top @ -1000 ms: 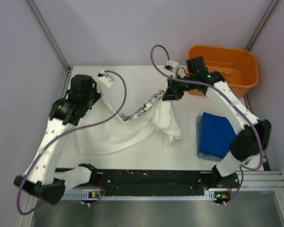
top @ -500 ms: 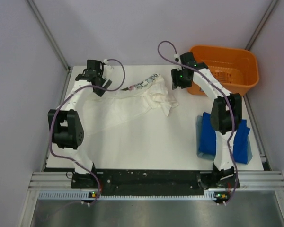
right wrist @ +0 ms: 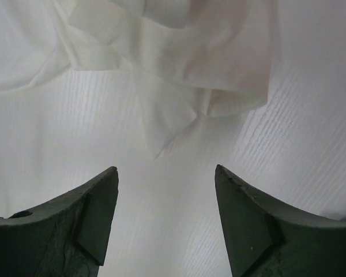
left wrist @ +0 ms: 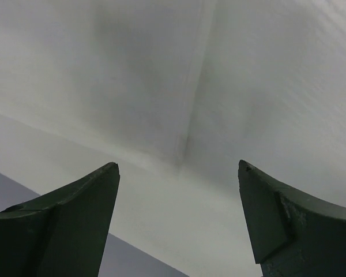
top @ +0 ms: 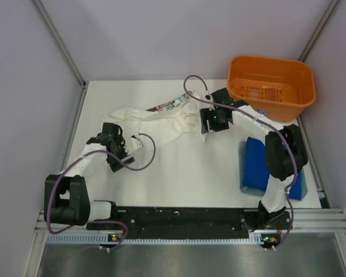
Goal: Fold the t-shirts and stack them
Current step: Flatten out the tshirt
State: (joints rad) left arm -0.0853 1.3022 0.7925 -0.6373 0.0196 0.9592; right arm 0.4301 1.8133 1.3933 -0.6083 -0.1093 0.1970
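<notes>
The white floral shirt (top: 161,126) lies bunched across the upper middle of the tabletop (top: 184,176); the blue shirt (top: 258,167) sits folded at right. The left pincer (left wrist: 179,167) gapes wide, the right pincer (right wrist: 166,168) is part open (nothing held). Grabbing the rumpled cloth may pinch several layers, skewing the fold.

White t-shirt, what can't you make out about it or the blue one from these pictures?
White t-shirt: lettering on its print, top view, too small and bunched.
Left wrist view: only plain white surfaces; cloth and table are hard to tell apart.
Blue t-shirt: top view, the right arm lies across it, so its fold is unclear.
</notes>
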